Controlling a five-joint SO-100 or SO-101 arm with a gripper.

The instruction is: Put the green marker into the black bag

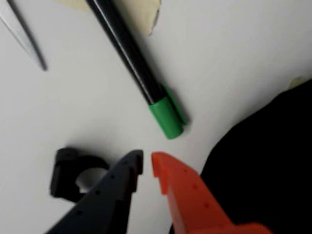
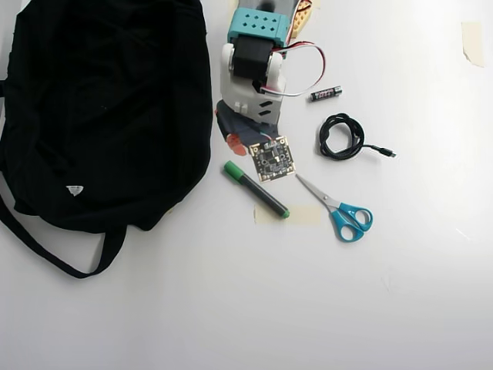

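The green marker (image 1: 146, 83) (image 2: 258, 191) lies flat on the white table, dark barrel slanting up and left in the wrist view, with its green cap (image 1: 166, 118) just ahead of my fingertips. My gripper (image 1: 147, 163) (image 2: 237, 153) hovers over the cap end, black finger left and orange finger right. Only a thin gap separates the tips, and nothing is between them. The black bag (image 1: 263, 161) (image 2: 100, 108) lies slumped directly beside the gripper, filling the left of the overhead view.
Teal-handled scissors (image 2: 343, 212), a coiled black cable (image 2: 341, 137) and a small battery (image 2: 326, 93) lie right of the arm in the overhead view. Beige tape (image 2: 302, 216) sits under the marker's far end. A black C-shaped piece (image 1: 68, 173) shows by the black finger.
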